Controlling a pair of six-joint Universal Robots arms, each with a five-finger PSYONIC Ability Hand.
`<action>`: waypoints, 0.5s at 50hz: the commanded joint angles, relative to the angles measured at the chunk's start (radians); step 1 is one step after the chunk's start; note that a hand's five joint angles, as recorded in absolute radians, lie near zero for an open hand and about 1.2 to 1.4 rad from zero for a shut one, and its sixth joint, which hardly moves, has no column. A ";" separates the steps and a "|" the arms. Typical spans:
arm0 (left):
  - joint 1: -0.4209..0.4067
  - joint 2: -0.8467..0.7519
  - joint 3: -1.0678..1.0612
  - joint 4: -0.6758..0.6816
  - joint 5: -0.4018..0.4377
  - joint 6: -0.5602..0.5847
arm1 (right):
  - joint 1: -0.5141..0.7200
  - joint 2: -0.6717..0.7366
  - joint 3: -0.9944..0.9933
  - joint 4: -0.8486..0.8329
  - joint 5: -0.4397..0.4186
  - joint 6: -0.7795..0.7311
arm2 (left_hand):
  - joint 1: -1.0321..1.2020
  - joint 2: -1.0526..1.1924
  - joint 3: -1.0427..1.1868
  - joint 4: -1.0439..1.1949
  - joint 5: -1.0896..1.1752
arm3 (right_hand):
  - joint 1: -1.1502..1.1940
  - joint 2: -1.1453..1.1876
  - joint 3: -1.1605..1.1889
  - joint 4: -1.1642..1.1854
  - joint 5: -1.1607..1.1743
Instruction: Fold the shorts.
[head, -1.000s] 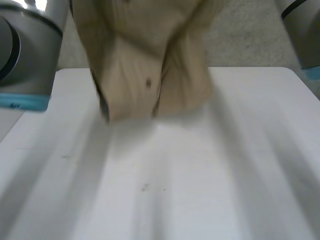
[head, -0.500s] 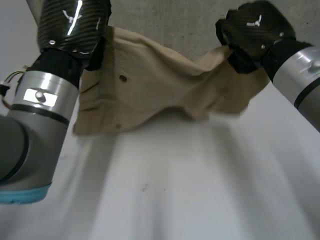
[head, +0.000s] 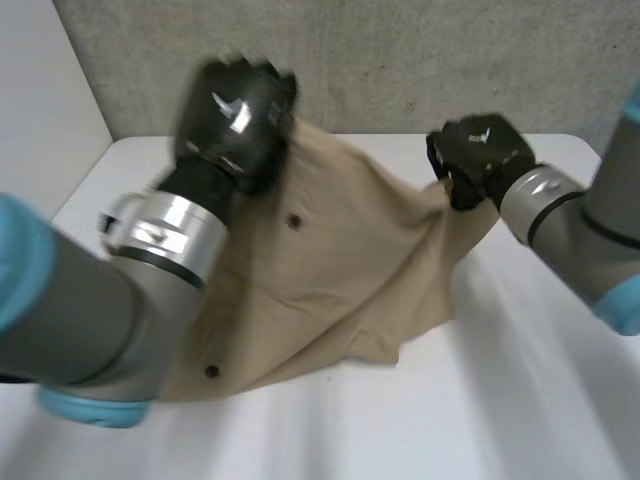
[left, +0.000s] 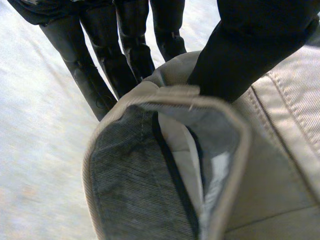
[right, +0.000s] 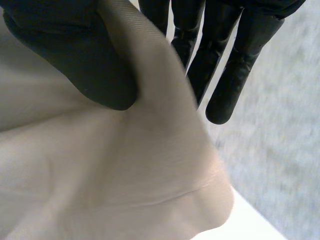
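Observation:
The tan shorts (head: 330, 270) hang spread between my two hands above the white table (head: 520, 400), their lower edge resting on it. My left hand (head: 235, 120) grips the waistband at the shorts' left top corner. In the left wrist view its thumb (left: 250, 55) and fingers (left: 125, 50) pinch the folded waistband (left: 170, 130), whose grey lining shows. My right hand (head: 478, 155) holds the right top corner. The right wrist view has the thumb (right: 75, 60) pressing the tan cloth (right: 125, 175) against the fingers (right: 225, 65).
A grey textured wall (head: 400, 60) rises behind the table's far edge. A white panel (head: 40, 110) stands at the left. Bare tabletop lies in front of the shorts and to their right.
Both arms have come down and toward me, carrying the shorts from high and bunched to spread out wide, with the lower edge now on the table.

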 joint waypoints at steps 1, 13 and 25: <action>-0.061 -0.209 0.087 0.000 0.052 -0.097 | -0.002 0.128 -0.039 0.005 0.151 -0.056 | -0.002 -0.075 -0.074 -0.078 -0.025 | -0.386 -0.565 -0.576 -0.582 -0.565; -0.071 -0.159 0.089 -0.003 0.163 -0.128 | -0.052 0.001 0.049 -0.079 0.240 -0.068 | -0.928 -1.001 -1.001 -1.005 -0.951 | -0.783 -0.962 -0.973 -0.979 -0.962; 0.095 0.096 -0.020 -0.059 0.123 -0.130 | -0.048 -0.160 0.122 -0.104 0.073 -0.076 | -0.931 -1.004 -1.004 -1.008 -0.954 | -0.783 -0.962 -0.973 -0.979 -0.962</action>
